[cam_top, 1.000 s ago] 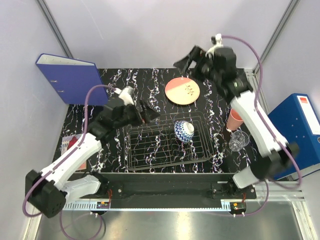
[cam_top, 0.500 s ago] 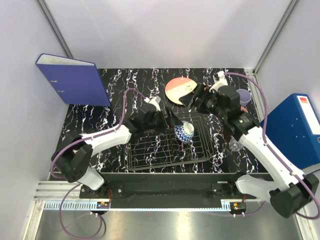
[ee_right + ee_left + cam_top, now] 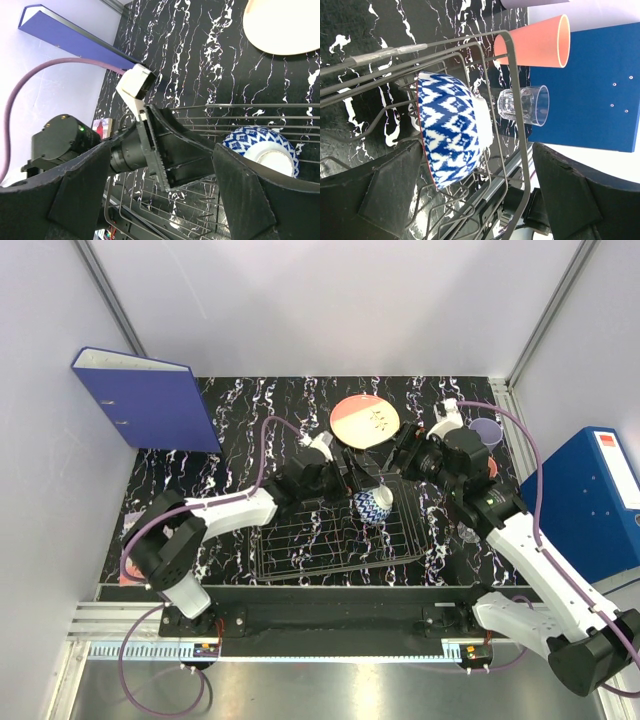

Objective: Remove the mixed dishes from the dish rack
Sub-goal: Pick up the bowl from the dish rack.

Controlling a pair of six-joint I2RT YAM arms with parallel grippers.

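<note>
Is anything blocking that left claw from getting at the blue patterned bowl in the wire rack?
Nothing solid does. The left gripper has its jaws open and facing the bowl directly; only the dish rack's thin wires run around it. The right gripper hovers close on the bowl's other side.

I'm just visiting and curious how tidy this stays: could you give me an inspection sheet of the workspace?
Surface: black marbled table.
Job's things: patterned bowl alone in the dish rack; pink plate, lavender cup, pink cup, clear glass outside it.
Clutter: small printed card, left side.
Tools: left tool, right tool open, empty, near the bowl.
Cables: purple cables loop along both arms.
Surroundings: blue binder left, blue box right.
</note>
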